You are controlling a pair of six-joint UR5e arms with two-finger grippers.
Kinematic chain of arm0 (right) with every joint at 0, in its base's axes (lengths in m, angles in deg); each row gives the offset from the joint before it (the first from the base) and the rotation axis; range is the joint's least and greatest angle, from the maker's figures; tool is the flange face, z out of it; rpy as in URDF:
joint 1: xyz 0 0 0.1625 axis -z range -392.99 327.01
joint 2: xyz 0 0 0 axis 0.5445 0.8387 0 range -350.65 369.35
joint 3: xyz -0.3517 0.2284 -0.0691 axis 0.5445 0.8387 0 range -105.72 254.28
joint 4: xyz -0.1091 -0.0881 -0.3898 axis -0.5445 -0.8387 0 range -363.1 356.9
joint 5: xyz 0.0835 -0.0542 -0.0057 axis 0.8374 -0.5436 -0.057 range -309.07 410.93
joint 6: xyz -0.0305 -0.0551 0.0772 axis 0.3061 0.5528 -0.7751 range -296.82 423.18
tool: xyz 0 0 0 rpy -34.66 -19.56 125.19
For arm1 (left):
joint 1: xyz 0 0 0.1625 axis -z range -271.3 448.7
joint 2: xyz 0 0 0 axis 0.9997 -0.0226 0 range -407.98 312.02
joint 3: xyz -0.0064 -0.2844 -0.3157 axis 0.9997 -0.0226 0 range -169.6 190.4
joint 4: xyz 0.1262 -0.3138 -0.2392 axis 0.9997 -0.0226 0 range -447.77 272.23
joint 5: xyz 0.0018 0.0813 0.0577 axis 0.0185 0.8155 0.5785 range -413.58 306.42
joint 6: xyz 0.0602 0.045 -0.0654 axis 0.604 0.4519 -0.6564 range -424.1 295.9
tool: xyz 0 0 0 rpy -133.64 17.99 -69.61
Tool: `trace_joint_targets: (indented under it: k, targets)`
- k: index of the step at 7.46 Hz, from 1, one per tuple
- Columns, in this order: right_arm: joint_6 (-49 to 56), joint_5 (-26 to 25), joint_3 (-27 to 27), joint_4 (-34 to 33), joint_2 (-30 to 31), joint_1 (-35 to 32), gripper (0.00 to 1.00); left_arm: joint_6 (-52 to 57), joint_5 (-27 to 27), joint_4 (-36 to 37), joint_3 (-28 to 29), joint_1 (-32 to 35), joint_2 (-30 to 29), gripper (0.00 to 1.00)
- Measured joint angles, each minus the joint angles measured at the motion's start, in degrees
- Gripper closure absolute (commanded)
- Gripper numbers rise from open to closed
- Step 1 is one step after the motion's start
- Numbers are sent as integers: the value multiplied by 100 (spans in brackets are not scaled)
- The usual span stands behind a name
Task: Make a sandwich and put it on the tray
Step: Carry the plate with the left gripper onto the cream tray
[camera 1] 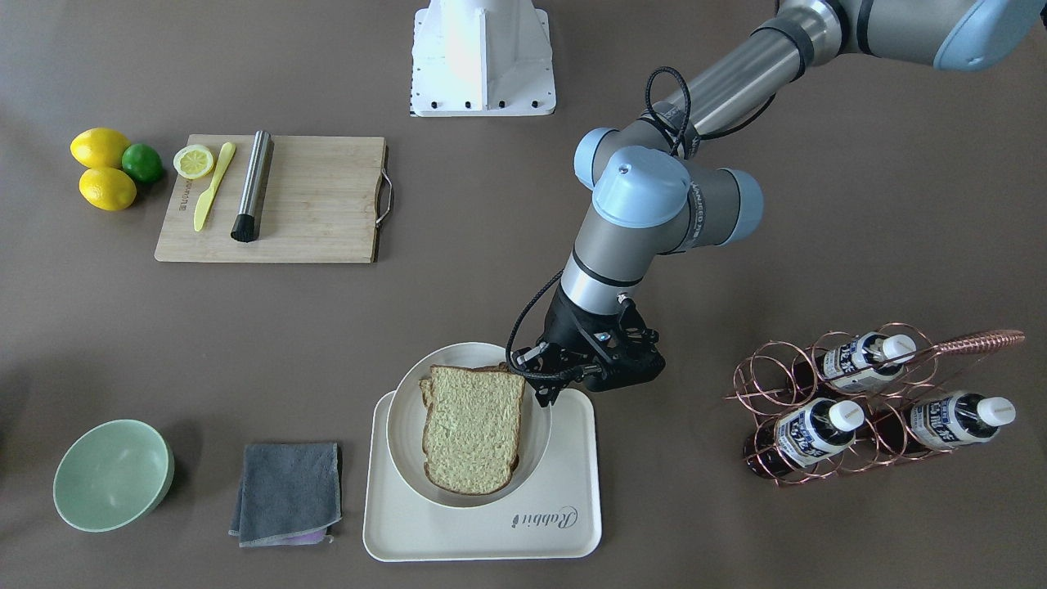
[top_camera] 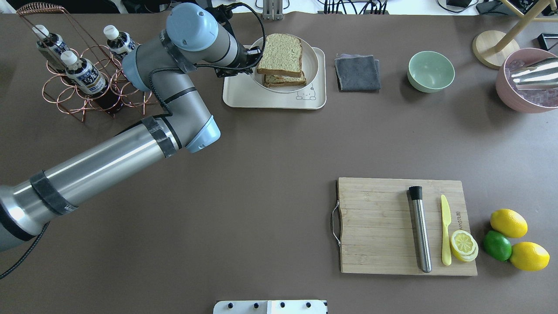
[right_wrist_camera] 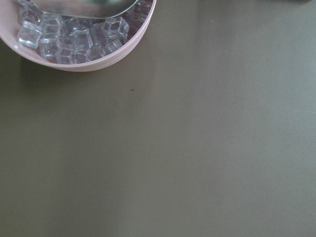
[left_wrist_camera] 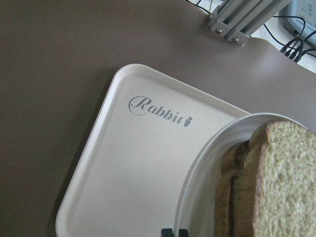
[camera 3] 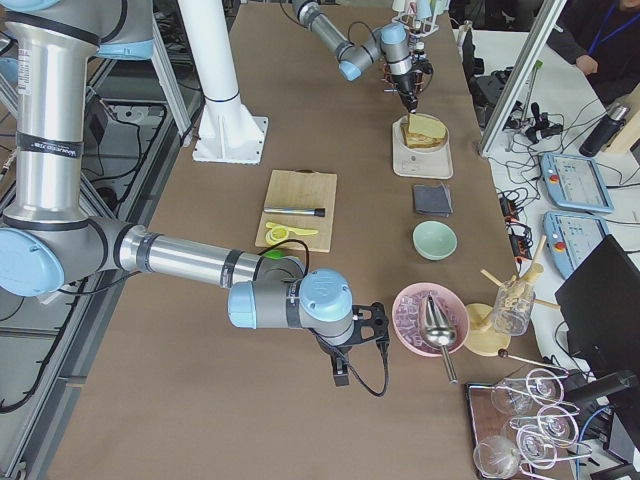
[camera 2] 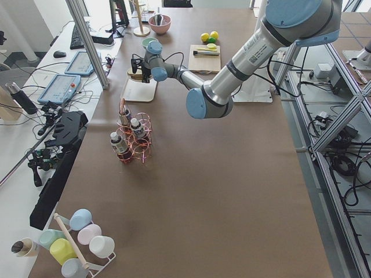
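The sandwich (camera 1: 473, 429) is two slices of speckled tan bread stacked on a round white plate (camera 1: 405, 417). The egg is hidden. The plate sits over the cream "Rabbit" tray (camera 1: 491, 532) and overhangs the tray's edge on the robot's side. My left gripper (camera 1: 546, 394) is at the plate's rim, on the side toward the bottle rack, and looks shut on it. In the left wrist view its tips (left_wrist_camera: 173, 231) are close together at the rim (left_wrist_camera: 207, 163), beside the bread (left_wrist_camera: 281, 182). My right gripper (camera 3: 340, 375) hangs near the pink bowl; it is open.
A copper rack of bottles (camera 1: 867, 401) stands close beside the left arm. A grey cloth (camera 1: 286, 491) and a green bowl (camera 1: 110, 474) lie on the tray's other side. A cutting board (camera 1: 311, 204) holds a knife, a muddler and a lemon slice. A pink ice bowl (top_camera: 527, 83) stands at the far right.
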Motion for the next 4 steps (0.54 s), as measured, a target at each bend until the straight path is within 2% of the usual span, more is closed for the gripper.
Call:
trace_joint_targets:
  k: [2,4]
  targets:
    - [10,0,-17,0,-4,0,0,5,12,-405,881,45,-346,100]
    - [5,0,-26,0,-15,0,0,36,36,-703,1351,51,-427,100]
